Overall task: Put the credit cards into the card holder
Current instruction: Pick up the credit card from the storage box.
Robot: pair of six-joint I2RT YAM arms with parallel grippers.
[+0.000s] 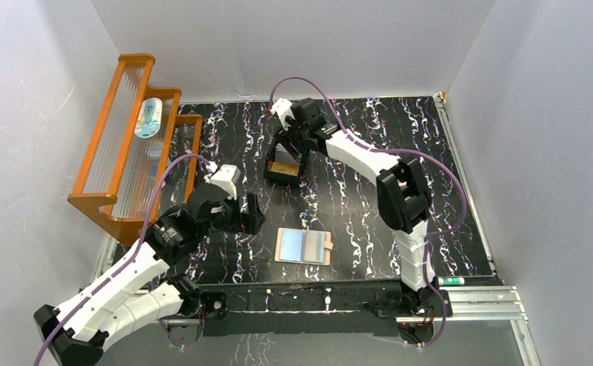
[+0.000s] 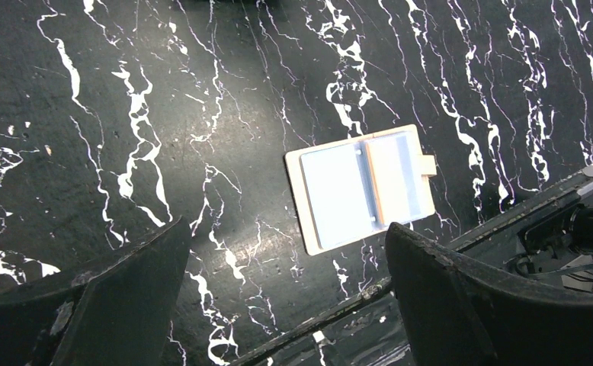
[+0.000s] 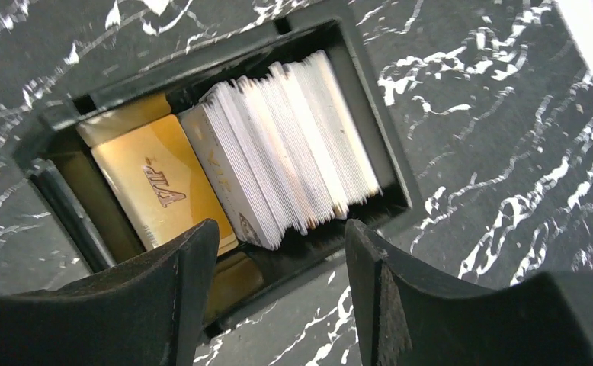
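Note:
The card holder point(image 1: 303, 246) lies open and flat near the table's front edge, tan with clear sleeves facing up. In the left wrist view the card holder point(image 2: 362, 188) sits just beyond my left gripper point(image 2: 287, 229), which hangs open and empty above the table. My left gripper point(image 1: 249, 213) is to the left of the holder. The credit cards point(image 3: 293, 145) stand as a whitish stack in a black tray point(image 3: 370, 114), beside a gold card point(image 3: 164, 191). My right gripper point(image 3: 280, 229) hovers open over the tray's back part, with nothing between its fingers. In the top view the right gripper point(image 1: 286, 149) is over the tray point(image 1: 283, 169).
An orange wooden rack point(image 1: 126, 152) holding a pale bottle point(image 1: 149, 118) stands at the left edge. A marker pen point(image 1: 453, 280) lies on the front rail at the right. White walls close in the table on three sides.

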